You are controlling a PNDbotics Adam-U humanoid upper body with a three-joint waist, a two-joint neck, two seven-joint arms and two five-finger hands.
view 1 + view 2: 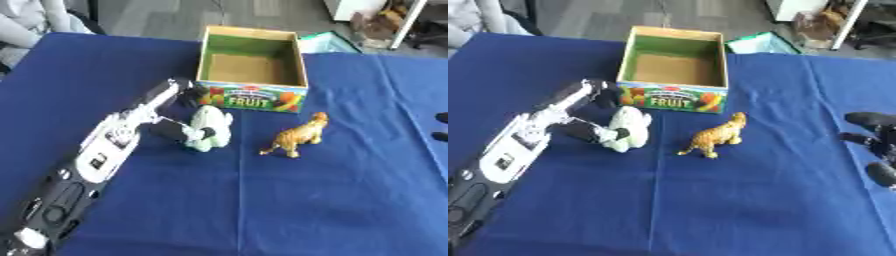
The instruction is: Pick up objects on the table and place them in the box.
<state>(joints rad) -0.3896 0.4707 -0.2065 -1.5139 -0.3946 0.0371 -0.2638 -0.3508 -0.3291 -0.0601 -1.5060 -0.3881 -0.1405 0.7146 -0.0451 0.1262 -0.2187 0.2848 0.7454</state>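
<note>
Seemingly pale-green toy (pixel 210 127) at open left hand (pixel 179 131).

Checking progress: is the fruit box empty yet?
Empty: the box shows only its bare floor; the white toy and tiger stand outside.

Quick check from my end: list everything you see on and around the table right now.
box: one, green walls, FRUIT label in front, open and empty, far centre of table.
white toy: one, white, in front of the box's left corner.
tiger figure: one, orange, standing right of the white toy.
table: one, blue cloth.
green thing: one, beyond the table, right of the box.
left robot hand: black, open at the white toy.
right robot hand: black, right edge, idle, touching nothing.
</note>
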